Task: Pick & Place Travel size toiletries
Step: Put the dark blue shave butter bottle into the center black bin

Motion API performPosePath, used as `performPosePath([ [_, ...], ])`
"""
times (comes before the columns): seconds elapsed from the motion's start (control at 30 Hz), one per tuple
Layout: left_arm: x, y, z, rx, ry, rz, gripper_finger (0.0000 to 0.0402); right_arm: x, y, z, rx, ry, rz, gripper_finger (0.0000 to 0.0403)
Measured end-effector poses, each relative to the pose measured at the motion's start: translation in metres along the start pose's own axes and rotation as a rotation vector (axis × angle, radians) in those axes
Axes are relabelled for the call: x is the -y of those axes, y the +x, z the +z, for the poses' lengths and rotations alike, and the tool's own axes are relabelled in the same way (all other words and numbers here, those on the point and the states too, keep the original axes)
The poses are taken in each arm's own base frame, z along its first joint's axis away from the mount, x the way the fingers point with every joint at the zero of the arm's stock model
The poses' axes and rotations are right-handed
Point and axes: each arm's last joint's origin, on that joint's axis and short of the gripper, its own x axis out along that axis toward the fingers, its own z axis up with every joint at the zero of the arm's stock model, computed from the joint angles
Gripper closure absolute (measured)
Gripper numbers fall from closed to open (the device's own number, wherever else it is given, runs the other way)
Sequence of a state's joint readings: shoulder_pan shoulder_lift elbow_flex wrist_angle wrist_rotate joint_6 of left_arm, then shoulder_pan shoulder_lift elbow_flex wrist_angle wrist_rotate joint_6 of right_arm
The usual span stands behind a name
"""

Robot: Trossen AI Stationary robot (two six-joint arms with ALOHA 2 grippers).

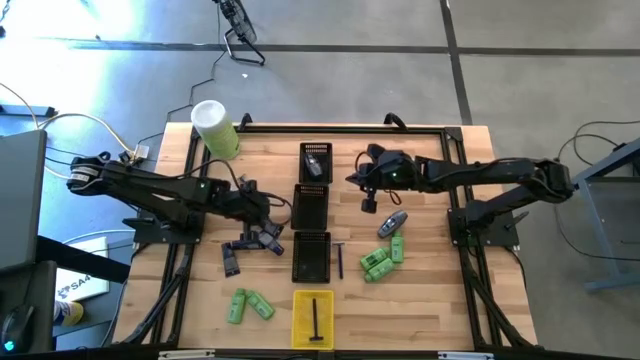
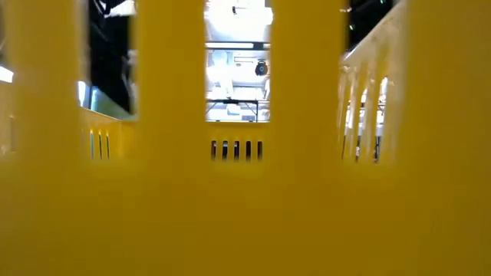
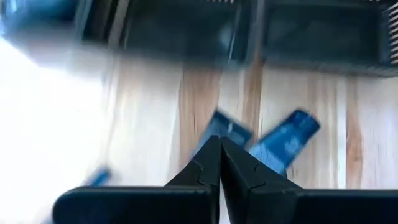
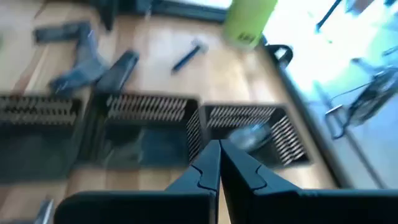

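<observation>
Yellow tray (image 2: 245, 222) wall filling frame, vertical slots, room w/ pale equipment (image 2: 236, 77) visible thru gaps

Two arms, matte black, jointed segments. Left arm (image 1: 150, 190): small green light near forearm, pale cables at base. Right arm (image 1: 500, 180): same build, green light near wrist. End effector fingers (image 3: 205, 171) black, wedge-shaped, notched inner edges, square black crossbar behind.
</observation>
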State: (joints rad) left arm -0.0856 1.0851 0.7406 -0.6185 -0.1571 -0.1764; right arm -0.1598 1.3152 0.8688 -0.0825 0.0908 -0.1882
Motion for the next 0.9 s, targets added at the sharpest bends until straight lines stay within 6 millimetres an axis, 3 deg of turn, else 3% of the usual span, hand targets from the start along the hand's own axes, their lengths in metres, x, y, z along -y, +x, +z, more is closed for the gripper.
performPosePath([
  [0.17,-0.001,0.002,-0.013,-0.140,-0.048,0.049,0.0401,0.000,0.003,-0.009,0.013,-0.025,0.005,0.0400],
  [0.57,-0.004,0.005,-0.013,-0.148,0.113,0.130,0.0397,0.003,0.003,-0.007,0.037,0.013,-0.003,0.0400],
  [0.7,-0.003,0.009,-0.014,-0.173,0.106,0.135,0.0363,0.003,0.003,-0.007,0.037,0.020,-0.003,0.0400],
  [0.9,-0.004,0.016,-0.015,-0.200,0.072,0.197,0.0262,0.003,0.003,-0.007,0.032,0.024,-0.002,0.0400],
])
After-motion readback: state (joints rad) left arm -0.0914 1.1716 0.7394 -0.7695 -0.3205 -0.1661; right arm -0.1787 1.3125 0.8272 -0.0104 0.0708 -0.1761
